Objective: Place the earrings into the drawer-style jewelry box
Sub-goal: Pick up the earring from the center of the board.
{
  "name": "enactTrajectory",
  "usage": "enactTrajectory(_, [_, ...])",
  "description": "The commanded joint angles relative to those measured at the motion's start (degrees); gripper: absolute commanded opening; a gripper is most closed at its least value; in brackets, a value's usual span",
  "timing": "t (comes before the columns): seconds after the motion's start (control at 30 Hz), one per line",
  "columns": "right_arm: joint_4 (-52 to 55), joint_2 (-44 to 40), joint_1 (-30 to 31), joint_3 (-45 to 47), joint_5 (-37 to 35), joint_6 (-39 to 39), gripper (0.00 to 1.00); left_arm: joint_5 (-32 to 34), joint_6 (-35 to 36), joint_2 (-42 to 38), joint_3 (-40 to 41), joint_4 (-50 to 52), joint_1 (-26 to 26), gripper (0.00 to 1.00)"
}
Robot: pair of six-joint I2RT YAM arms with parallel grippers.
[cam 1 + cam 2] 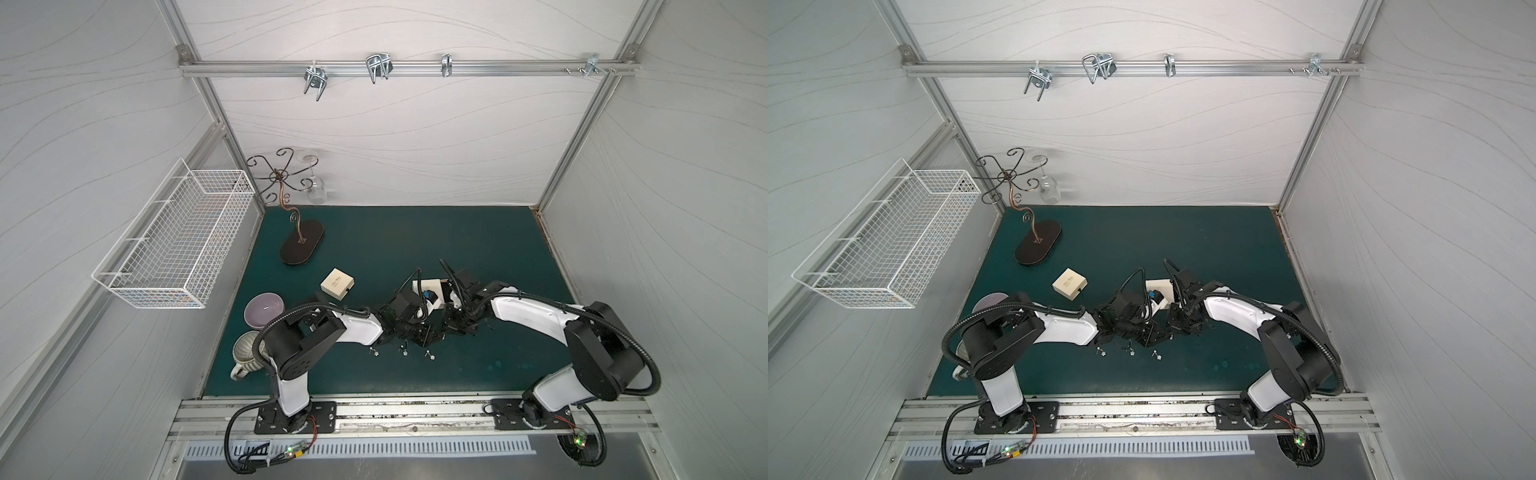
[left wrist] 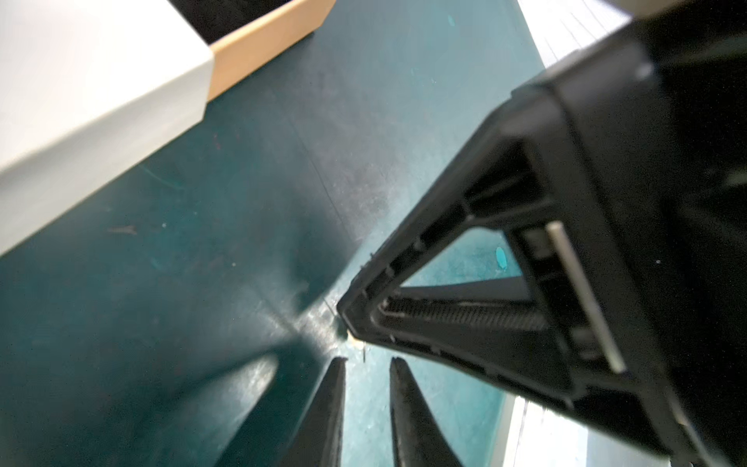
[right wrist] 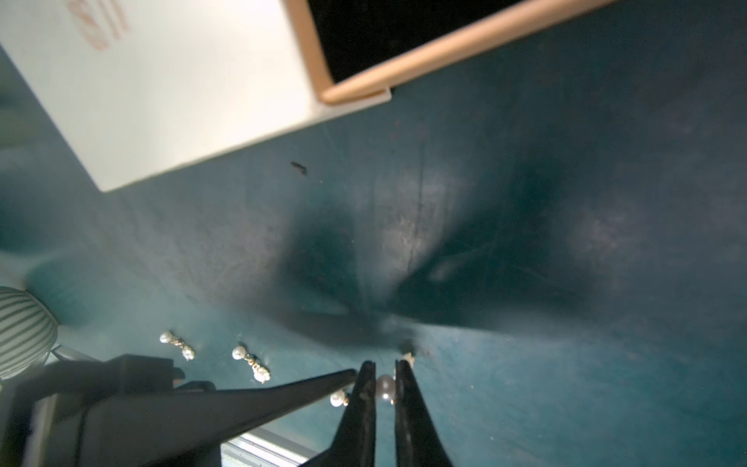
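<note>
three loose earrings [image 1: 403, 352] lie in a row on the green table [image 1: 498, 365], on its near side. just beyond them the two hands meet almost tip to tip. the right hand [image 3: 385, 370] is pinched on a fourth earring [image 3: 386, 387], the pearl showing between its fingers [image 3: 364, 404]. the left hand [image 2: 370, 360] stands slightly parted, gripping nothing. farther back lies the white box [image 3: 161, 101], partly under the arms in both top views, its tan drawer [image 3: 444, 44] pulled open.
</note>
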State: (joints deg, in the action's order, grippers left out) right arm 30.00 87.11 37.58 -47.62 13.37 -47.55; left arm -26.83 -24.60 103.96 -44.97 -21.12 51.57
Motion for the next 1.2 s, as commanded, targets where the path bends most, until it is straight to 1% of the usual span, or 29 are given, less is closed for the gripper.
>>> enactTrajectory(0.0, [0.2,-2.0,-0.3,0.6,1.0,-0.4,0.12,-0.9,0.6,1.2,-1.4,-2.6,0.3,0.24])
enactTrajectory(0.73, [-0.6,-2.8,-0.3,1.6,2.0,-1.1,0.11,-0.9,0.8,1.3,-1.9,-2.5,0.3,0.18])
enactTrajectory(1.0, [-0.9,-3.6,-0.3,2.0,2.4,-1.3,0.11,-1.0,0.8,1.5,-2.1,-2.5,0.3,0.13])
enactTrajectory(1.17, [-1.0,-4.2,-0.3,2.3,2.6,-1.3,0.11,-0.8,0.8,0.9,-1.9,-2.6,0.3,0.08])
